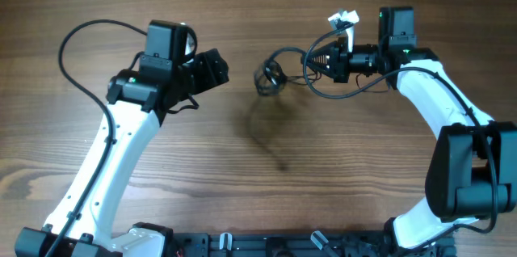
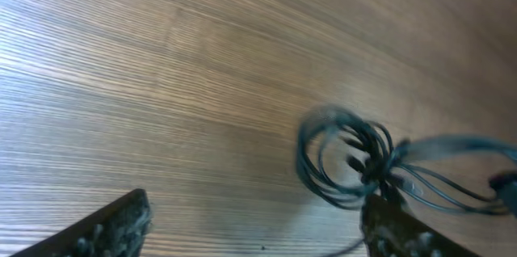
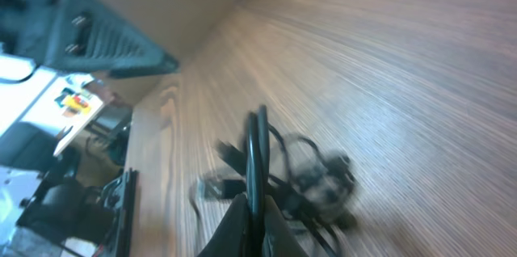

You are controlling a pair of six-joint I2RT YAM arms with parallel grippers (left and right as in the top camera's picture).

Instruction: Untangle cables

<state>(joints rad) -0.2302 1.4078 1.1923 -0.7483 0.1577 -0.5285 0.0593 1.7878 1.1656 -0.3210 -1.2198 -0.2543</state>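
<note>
1. Mid-bench standoff: a bunch of thin black flexible cables point(image 1: 269, 77), coiled into a small loose knot with little plugs showing, sits between the two white-and-black robot arms over the brown wood-grain bench point(image 1: 242, 14).
2. The right arm point(image 1: 436, 99) has its jaws clenched on the cables. Its wrist view shows dark strands running up between the closed fingers point(image 3: 252, 208), with the knot point(image 3: 323, 180) just beyond them.
3. The left arm point(image 1: 121, 128) holds nothing. Its jaws stand released and wide, one finger point(image 2: 121, 225) low at the left of its wrist view and the other low at the right.
4. The relation that matters: from the left jaws the knot point(image 2: 347, 160) lies ahead and off to the right, just above the right-hand finger, not centred in the gap.
5. The bundle's long axis runs across the bench from the knot toward the right jaws — several strands stretch that way, blurred in the left wrist view.
6. A faint shadow on the wood, set apart from the coil, suggests the bunch hangs clear of the surface rather than resting on it.
7. Judged from this, the free left arm is the one placed to take the knot's near side — it would need to shift rightward first.
</note>
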